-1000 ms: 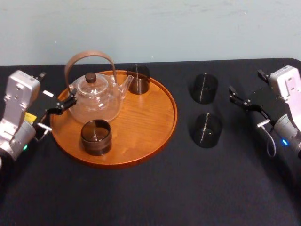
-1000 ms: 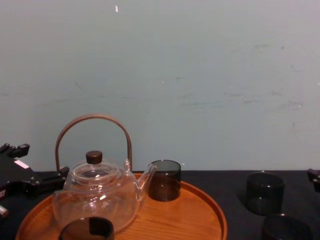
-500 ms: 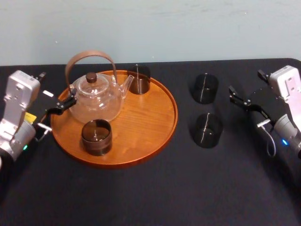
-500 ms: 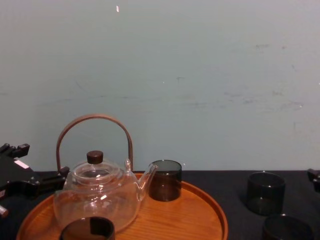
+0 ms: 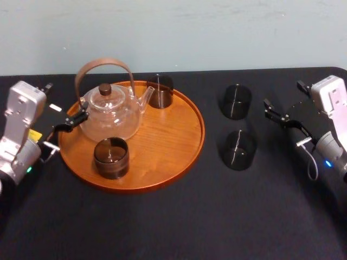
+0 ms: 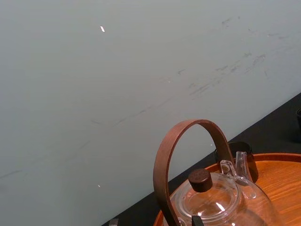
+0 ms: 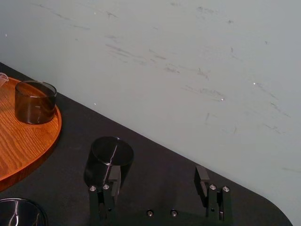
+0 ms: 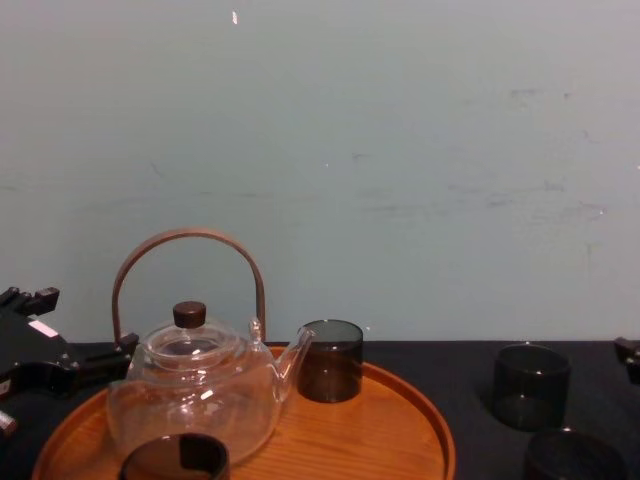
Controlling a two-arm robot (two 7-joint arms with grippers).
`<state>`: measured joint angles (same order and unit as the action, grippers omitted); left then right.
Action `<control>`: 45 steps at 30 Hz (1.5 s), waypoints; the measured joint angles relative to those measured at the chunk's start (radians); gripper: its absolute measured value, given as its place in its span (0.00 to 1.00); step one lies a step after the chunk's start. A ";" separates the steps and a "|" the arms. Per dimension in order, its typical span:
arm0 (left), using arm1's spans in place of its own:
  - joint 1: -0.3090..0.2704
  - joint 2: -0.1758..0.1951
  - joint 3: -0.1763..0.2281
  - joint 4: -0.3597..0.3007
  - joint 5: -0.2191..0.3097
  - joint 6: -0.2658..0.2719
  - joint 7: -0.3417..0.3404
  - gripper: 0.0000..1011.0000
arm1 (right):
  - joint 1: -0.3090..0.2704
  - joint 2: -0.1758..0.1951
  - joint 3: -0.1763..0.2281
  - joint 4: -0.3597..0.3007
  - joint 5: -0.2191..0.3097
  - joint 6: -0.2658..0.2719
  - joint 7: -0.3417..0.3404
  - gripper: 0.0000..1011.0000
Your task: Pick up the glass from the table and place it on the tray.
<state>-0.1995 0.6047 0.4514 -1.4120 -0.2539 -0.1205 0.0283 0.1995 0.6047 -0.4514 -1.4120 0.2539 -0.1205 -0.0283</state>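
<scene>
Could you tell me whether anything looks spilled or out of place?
Nothing stands out. The teapot and two glasses stand upright on the tray, two more glasses upright on the table beside it; nothing spilled. The left gripper and right gripper flank them, open.

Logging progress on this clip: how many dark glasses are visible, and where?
4. Two on the tray: a far glass by the teapot and a front glass. Two on the table right of it: a rear glass and a near glass.

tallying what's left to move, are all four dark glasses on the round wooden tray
No, the round orange-brown wooden tray holds two dark glasses, and two other dark glasses stand on the black cloth table.
</scene>
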 joint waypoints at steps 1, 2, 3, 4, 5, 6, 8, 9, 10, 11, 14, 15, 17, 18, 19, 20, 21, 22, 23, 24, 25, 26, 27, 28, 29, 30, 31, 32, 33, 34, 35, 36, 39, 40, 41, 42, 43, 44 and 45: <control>0.000 0.000 0.000 0.000 0.000 0.000 0.000 1.00 | 0.000 0.000 0.000 0.000 0.000 0.000 0.000 0.99; 0.000 0.000 0.000 0.000 0.000 0.000 0.000 1.00 | 0.000 0.000 0.000 0.000 0.000 0.000 0.000 0.99; 0.000 0.000 0.000 0.000 0.000 0.000 0.000 1.00 | 0.000 0.000 0.000 0.000 0.000 0.000 0.000 0.99; 0.000 0.000 0.000 0.000 0.000 0.000 0.000 1.00 | 0.000 0.000 0.000 0.000 0.000 0.000 0.000 0.99; 0.000 0.000 0.000 0.000 0.000 0.000 0.000 1.00 | 0.000 0.000 0.000 0.000 0.000 0.000 0.000 0.99; 0.000 0.000 0.000 0.000 0.000 0.000 0.000 1.00 | 0.000 0.000 0.000 0.000 0.000 0.000 0.000 0.99; 0.000 0.000 0.000 0.000 0.000 0.000 0.000 1.00 | 0.000 0.000 0.000 0.000 0.000 0.000 0.000 0.99; 0.000 0.000 0.000 0.000 0.000 0.000 0.000 1.00 | 0.000 0.000 0.000 0.000 0.000 0.000 0.000 0.99; 0.000 0.000 0.000 0.000 0.000 0.000 0.000 1.00 | 0.000 0.000 0.001 0.000 0.001 -0.001 0.004 0.99; 0.000 0.000 0.000 0.000 0.000 0.000 0.000 1.00 | -0.001 0.001 0.002 0.000 0.003 -0.004 0.015 0.99; 0.000 0.000 0.000 0.000 0.000 0.000 0.000 1.00 | -0.008 0.012 0.005 -0.006 0.006 -0.008 0.053 0.99; 0.000 0.000 0.000 0.000 0.000 0.000 0.000 1.00 | -0.010 0.014 0.005 -0.008 0.006 -0.008 0.058 0.99; 0.000 0.000 0.000 0.000 0.000 0.000 0.000 1.00 | -0.016 0.020 0.009 -0.017 0.005 -0.005 0.068 0.99; 0.000 0.000 0.000 0.000 0.000 0.000 0.000 1.00 | -0.025 0.027 0.014 -0.029 0.005 -0.001 0.075 0.99; 0.000 0.000 0.000 0.000 0.000 0.000 0.000 1.00 | -0.033 0.034 0.020 -0.041 0.004 0.002 0.082 0.99; 0.000 0.000 0.000 0.000 0.000 0.000 0.000 1.00 | -0.038 0.037 0.022 -0.048 0.004 0.004 0.085 0.99; 0.000 0.000 0.000 0.000 0.000 0.000 0.000 1.00 | -0.043 0.041 0.026 -0.054 0.004 0.006 0.087 0.99; 0.000 0.000 0.000 0.000 0.000 0.000 0.000 1.00 | -0.054 0.047 0.033 -0.068 0.003 0.009 0.090 0.99; 0.000 0.000 0.000 0.000 0.000 0.000 0.000 1.00 | -0.054 0.047 0.033 -0.068 0.003 0.009 0.090 0.99; 0.000 0.000 0.000 0.000 0.000 0.000 0.000 1.00 | -0.065 0.053 0.040 -0.082 0.003 0.012 0.093 0.99; 0.000 0.000 0.000 0.000 0.000 0.000 0.000 1.00 | -0.071 0.057 0.044 -0.089 0.003 0.013 0.095 0.99; 0.000 0.000 0.000 0.000 0.000 0.000 0.000 1.00 | -0.084 0.063 0.051 -0.101 0.003 0.013 0.099 0.99; 0.000 0.000 0.000 0.000 0.000 0.000 0.000 1.00 | -0.090 0.066 0.055 -0.108 0.003 0.014 0.101 0.99; 0.000 0.000 0.000 0.000 0.000 0.000 0.000 1.00 | -0.098 0.069 0.059 -0.116 0.004 0.014 0.103 0.99; 0.000 0.000 0.000 0.000 0.000 0.000 0.000 1.00 | -0.105 0.073 0.063 -0.123 0.004 0.014 0.104 0.99; 0.000 0.000 0.000 0.000 0.000 0.000 0.000 1.00 | -0.119 0.079 0.069 -0.136 0.004 0.014 0.107 0.99; 0.000 0.000 0.000 0.000 0.000 0.000 0.000 1.00 | -0.125 0.081 0.071 -0.141 0.004 0.014 0.108 0.99; 0.000 0.000 0.000 0.000 0.000 0.000 0.000 1.00 | -0.132 0.083 0.074 -0.146 0.004 0.014 0.110 0.99; 0.000 0.000 0.000 0.000 0.000 0.000 0.000 1.00 | -0.145 0.088 0.079 -0.159 0.003 0.014 0.113 0.99; 0.000 0.000 0.000 0.000 0.000 0.000 0.000 1.00 | -0.152 0.090 0.081 -0.165 0.003 0.013 0.115 0.99; 0.000 0.000 0.000 0.000 0.000 0.000 0.000 1.00 | -0.159 0.092 0.082 -0.171 0.002 0.012 0.117 0.99; 0.000 0.000 0.000 0.000 0.000 0.000 0.000 1.00 | -0.172 0.096 0.085 -0.182 -0.001 0.010 0.121 0.99; 0.000 0.000 0.000 0.000 0.000 0.000 0.000 1.00 | -0.198 0.101 0.089 -0.206 -0.008 0.005 0.131 0.99; 0.000 0.000 0.000 0.000 0.000 0.000 0.000 1.00 | -0.204 0.101 0.090 -0.211 -0.009 0.003 0.133 0.99; 0.000 0.000 0.000 0.000 0.000 0.000 0.000 1.00 | -0.209 0.101 0.091 -0.215 -0.010 0.002 0.135 0.99; 0.000 0.000 0.000 0.000 0.000 0.000 0.000 1.00 | -0.213 0.101 0.091 -0.218 -0.011 0.001 0.137 0.99; 0.000 0.000 0.000 0.000 0.000 0.000 0.000 1.00 | -0.222 0.100 0.092 -0.225 -0.014 -0.001 0.140 0.99; 0.000 0.000 0.000 0.000 0.000 0.000 0.000 1.00 | -0.227 0.099 0.092 -0.228 -0.015 -0.001 0.142 0.99; 0.000 0.000 0.000 0.000 0.000 0.000 0.000 1.00 | -0.234 0.096 0.092 -0.232 -0.018 -0.002 0.147 0.99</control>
<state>-0.1995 0.6047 0.4514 -1.4120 -0.2539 -0.1205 0.0282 -0.0346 0.7007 -0.3596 -1.6441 0.2360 -0.1228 0.1186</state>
